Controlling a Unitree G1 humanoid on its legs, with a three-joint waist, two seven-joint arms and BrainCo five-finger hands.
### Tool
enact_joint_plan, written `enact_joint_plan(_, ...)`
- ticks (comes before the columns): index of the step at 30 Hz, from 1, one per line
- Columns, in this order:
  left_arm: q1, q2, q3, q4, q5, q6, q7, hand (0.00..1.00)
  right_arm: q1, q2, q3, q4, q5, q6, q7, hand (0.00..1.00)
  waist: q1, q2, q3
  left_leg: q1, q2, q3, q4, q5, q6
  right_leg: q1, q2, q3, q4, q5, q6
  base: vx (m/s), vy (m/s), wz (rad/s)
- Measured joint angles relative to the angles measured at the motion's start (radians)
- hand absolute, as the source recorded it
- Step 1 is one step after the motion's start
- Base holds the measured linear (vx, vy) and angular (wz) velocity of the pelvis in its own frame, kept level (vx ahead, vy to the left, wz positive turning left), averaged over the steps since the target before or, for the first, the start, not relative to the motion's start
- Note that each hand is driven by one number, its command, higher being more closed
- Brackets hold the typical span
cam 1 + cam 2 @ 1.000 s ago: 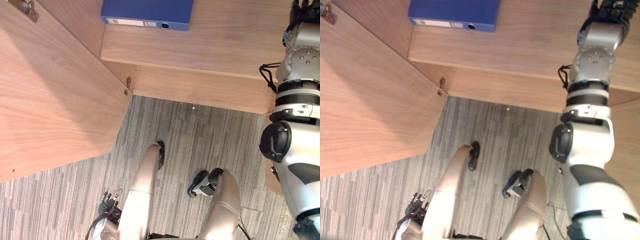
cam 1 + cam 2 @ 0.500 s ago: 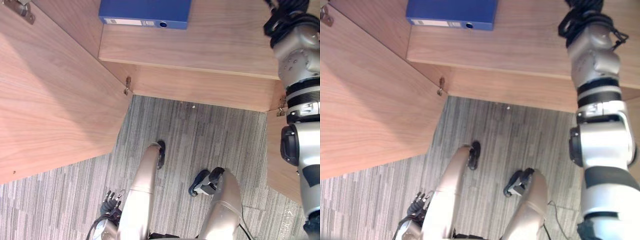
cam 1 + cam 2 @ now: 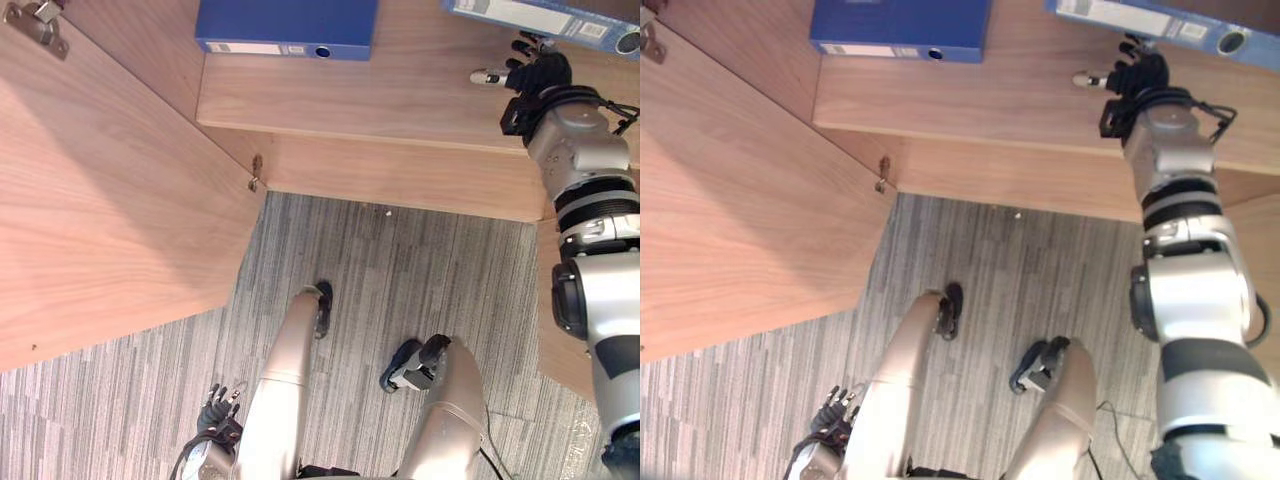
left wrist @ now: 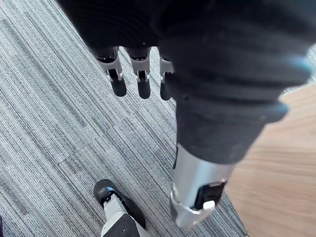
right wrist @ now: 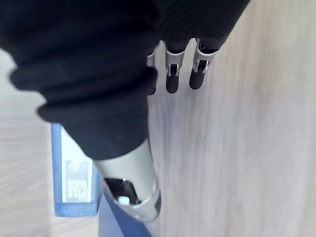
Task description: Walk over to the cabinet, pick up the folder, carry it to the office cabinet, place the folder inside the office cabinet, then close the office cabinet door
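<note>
Right hand [image 3: 537, 73]: it is up over the wooden shelf [image 3: 400, 95]. Its fingers are straight and spread wide, and the thumb sticks out to the side. It holds nothing.
Light blue folder [image 3: 560, 18]: it is raised off the shelf, with its near edge above the right hand's fingertips. I cannot tell if they touch it. Its white label and round hole face the front of the shelf.
Dark blue folder [image 3: 290, 22]: it lies flat on the shelf, over on the left, well apart from the right hand. Its label and round hole face the front too.
Left hand [image 3: 220, 408]: it hangs down low, near the floor. Its fingers [image 4: 140, 79] are loose and almost straight. It holds nothing.
Cabinet door [image 3: 110, 210]: it stands wide open on the left. A metal hinge [image 3: 34, 21] sits at its top corner.
Floor [image 3: 440, 260]: grey carpet with thin stripes, under the shelf.
</note>
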State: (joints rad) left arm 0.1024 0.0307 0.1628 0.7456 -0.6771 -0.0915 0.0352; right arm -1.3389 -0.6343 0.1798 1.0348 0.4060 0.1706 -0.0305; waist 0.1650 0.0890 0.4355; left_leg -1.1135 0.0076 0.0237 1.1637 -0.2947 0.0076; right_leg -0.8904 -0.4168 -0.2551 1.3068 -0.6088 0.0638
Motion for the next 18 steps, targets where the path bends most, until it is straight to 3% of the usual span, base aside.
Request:
enact_joint_plan(8,-0.006,-0.011,0.004,0.000,0.000,0.000,0.000,0.00,0.018,0.034,-0.038,-0.001,-0.061,-0.002,0.012,0.00,-0.003,0.000,0.000,0.016,0.002,0.003,0.000,0.000,0.000,0.014,0.000,0.001,0.000,0.000,0.000,0.00,0.000,0.00)
enact_joint_plan(14,-0.015,-0.012,0.017,0.000,0.001,0.001,-0.004,0.00,0.065,0.078,-0.019,-0.001,-0.261,-0.007,0.082,0.00,-0.006,0.001,-0.001,0.058,0.006,0.006,-0.010,0.000,0.000,0.056,0.003,0.000,-0.011,0.000,0.000,0.00,0.000,0.00)
enact_joint_plan(18,-0.020,-0.010,0.018,0.004,0.003,0.008,-0.014,0.00,0.123,0.131,0.080,-0.025,-0.406,-0.035,0.107,0.00,-0.009,0.001,-0.003,0.107,0.016,0.006,-0.038,0.002,-0.003,0.107,0.018,-0.009,-0.046,0.008,0.000,0.00,-0.014,-0.05)
